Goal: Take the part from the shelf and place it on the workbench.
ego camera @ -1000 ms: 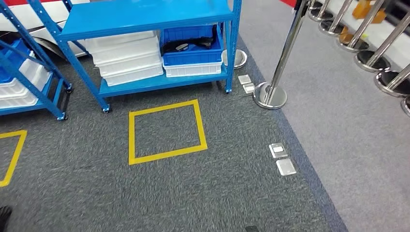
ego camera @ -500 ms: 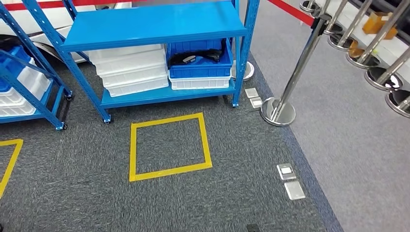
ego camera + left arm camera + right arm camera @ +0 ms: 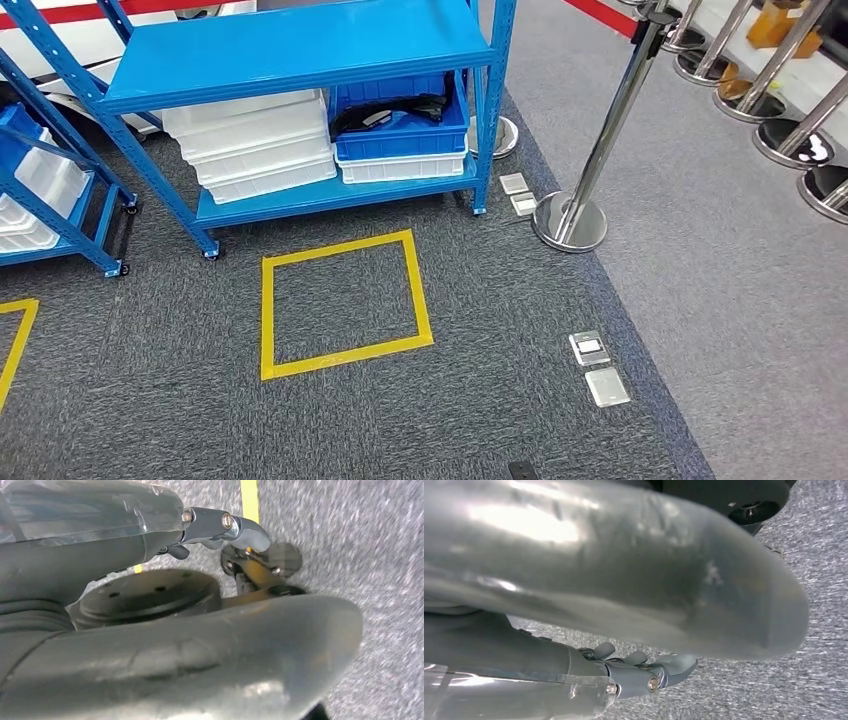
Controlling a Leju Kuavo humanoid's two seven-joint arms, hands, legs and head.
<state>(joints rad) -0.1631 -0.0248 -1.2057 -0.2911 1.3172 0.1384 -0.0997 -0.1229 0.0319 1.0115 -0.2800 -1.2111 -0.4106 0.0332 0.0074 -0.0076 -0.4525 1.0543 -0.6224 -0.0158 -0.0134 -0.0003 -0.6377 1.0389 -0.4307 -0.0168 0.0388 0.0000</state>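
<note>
The part [image 3: 385,110] is a black piece lying in a blue bin [image 3: 400,140] on the lower level of the blue shelf [image 3: 290,45], ahead of me in the head view. The bin sits on a white tray at the shelf's right end. My left hand [image 3: 165,650] hangs over the grey carpet; its fingers [image 3: 225,525] are loosely extended and hold nothing. My right hand [image 3: 624,580] also hangs above the carpet, its fingers [image 3: 649,675] slightly bent and empty. Both hands are far from the shelf.
Stacked white bins [image 3: 255,150] fill the shelf's left side. A yellow taped square [image 3: 345,305] marks the carpet before the shelf. A chrome stanchion [image 3: 570,215] stands to the right, with floor plates [image 3: 598,368] nearby. A second blue rack [image 3: 50,200] stands at the left.
The whole head picture has shifted with the camera: the shelf and yellow square sit lower than a second ago and slightly left of half a second ago. Nothing on the shelf has moved.
</note>
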